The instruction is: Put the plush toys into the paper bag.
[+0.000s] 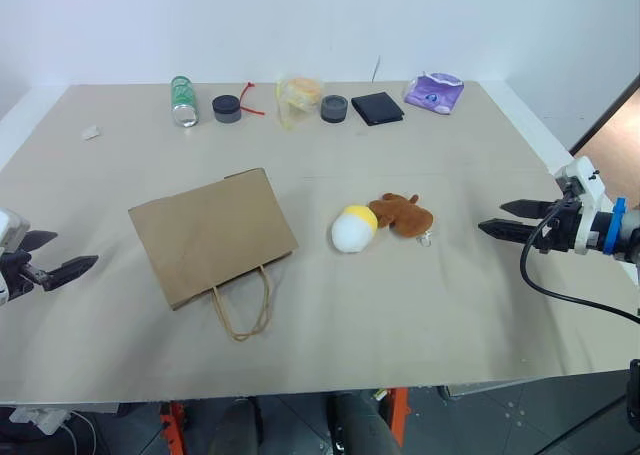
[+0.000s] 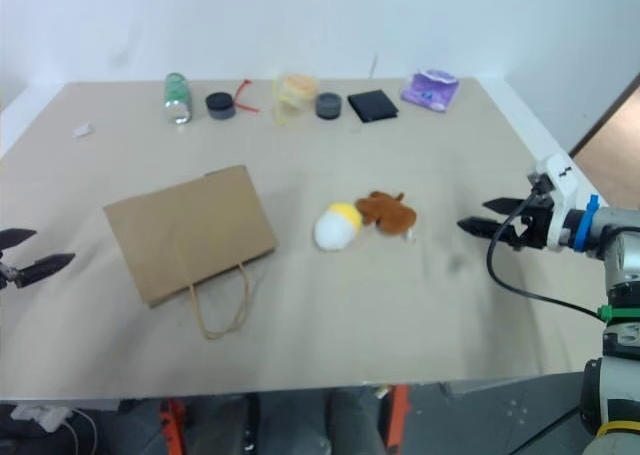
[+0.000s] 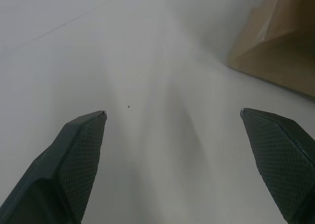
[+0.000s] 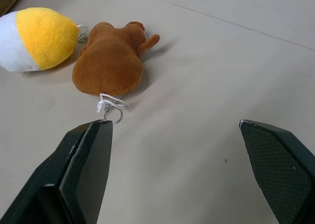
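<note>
plush toys beside paper bag (flat)

Head cameras overlook the whole table; wrist cameras sit low, close above it.

Lighting was bright and even, shadows soft; the left wrist view looked hazy and washed out.

Left gripper at the left edge, fingers spread wide, pointing inward and a little downward, holding nothing. Right gripper reaching in from the right edge, fingers likewise spread wide and empty, aimed toward the left.
</note>
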`<state>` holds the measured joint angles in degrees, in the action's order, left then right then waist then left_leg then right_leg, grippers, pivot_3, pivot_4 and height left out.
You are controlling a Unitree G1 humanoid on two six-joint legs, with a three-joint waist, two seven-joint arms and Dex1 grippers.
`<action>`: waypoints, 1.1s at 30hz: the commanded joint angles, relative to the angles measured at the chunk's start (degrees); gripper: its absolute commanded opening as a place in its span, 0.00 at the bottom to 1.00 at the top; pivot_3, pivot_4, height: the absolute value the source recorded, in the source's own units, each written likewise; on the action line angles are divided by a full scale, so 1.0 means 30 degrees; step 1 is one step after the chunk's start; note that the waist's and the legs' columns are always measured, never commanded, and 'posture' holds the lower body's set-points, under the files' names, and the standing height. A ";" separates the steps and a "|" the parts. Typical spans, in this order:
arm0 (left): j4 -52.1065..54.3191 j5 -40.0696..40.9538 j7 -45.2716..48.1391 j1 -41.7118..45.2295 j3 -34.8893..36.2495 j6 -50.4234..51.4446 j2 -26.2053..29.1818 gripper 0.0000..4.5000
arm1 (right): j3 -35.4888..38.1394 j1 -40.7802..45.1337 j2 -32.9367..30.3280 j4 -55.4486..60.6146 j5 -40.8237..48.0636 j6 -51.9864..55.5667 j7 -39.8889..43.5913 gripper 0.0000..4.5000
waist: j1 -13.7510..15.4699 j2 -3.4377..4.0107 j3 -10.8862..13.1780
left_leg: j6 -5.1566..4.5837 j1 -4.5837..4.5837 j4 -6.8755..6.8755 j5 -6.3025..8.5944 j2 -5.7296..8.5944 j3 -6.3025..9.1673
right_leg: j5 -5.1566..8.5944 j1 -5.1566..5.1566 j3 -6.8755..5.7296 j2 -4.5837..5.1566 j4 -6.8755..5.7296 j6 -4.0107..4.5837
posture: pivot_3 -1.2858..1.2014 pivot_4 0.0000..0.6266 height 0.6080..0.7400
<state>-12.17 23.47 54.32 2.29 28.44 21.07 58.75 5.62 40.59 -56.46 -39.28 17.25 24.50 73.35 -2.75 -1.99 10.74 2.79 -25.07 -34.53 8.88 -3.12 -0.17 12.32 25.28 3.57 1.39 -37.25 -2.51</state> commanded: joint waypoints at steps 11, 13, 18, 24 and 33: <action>0.4801 -0.0065 0.0485 0.5441 -0.2671 -0.5380 -0.1821 1.00 | 0.1110 -0.1738 0.1160 1.0243 0.5732 0.3874 0.3313 0.99 | 0.0049 0.0005 -0.0015 | -0.0010 0.0004 -0.0072 -0.0026 0.0010 0.0022 | -0.0103 -0.0068 0.0049 -0.0030 -0.0013 -0.0162 | 0.52 0.24 1.00; 0.6216 -0.1076 0.1322 0.5105 -0.4254 -0.7308 -0.2127 1.00 | 0.0484 -0.2226 0.1626 1.2715 0.6417 0.4256 0.3430 0.99 | 0.0025 0.0013 -0.0031 | -0.0011 0.0009 -0.0075 -0.0024 0.0015 0.0011 | -0.0099 -0.0072 0.0072 -0.0031 -0.0012 -0.0171 | 0.52 0.24 1.00; 0.7801 -0.2681 0.3315 0.3817 -0.6398 -1.1362 -0.2004 1.00 | -0.0496 -0.2605 0.2106 1.5921 0.6915 0.4285 0.3274 0.99 | 0.0046 0.0012 -0.0029 | -0.0014 -0.0003 -0.0099 -0.0022 0.0003 0.0005 | -0.0106 -0.0045 0.0110 -0.0068 -0.0034 -0.0170 | 0.52 0.24 1.00; 0.8786 -0.1990 0.5012 0.2031 -0.6189 -1.5175 -0.2125 1.00 | -0.0737 -0.3057 0.1983 1.6380 0.6755 0.3816 0.3401 0.99 | 0.0058 0.0011 -0.0029 | -0.0020 0.0000 -0.0165 -0.0026 -0.0002 -0.0001 | -0.0083 -0.0069 0.0115 -0.0060 -0.0037 -0.0107 | 0.52 0.24 1.00; 0.6134 -0.3896 0.5725 0.0826 -0.6013 -2.2849 -0.1707 1.00 | -0.0842 -0.3947 0.2181 1.6351 0.6416 0.2872 0.3059 0.99 | 0.0070 0.0021 -0.0032 | -0.0061 0.0009 -0.0278 -0.0037 -0.0088 -0.0081 | -0.0161 -0.0084 0.0102 -0.0062 -0.0039 -0.0053 | 0.52 0.24 1.00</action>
<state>6.82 13.02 73.18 3.30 9.93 -44.18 53.55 2.23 28.92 -49.93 8.33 35.83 33.83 82.69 -2.54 -1.92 10.65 2.60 -25.04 -35.40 8.75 -3.41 -0.44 11.83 25.01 3.86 1.20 -37.36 -2.67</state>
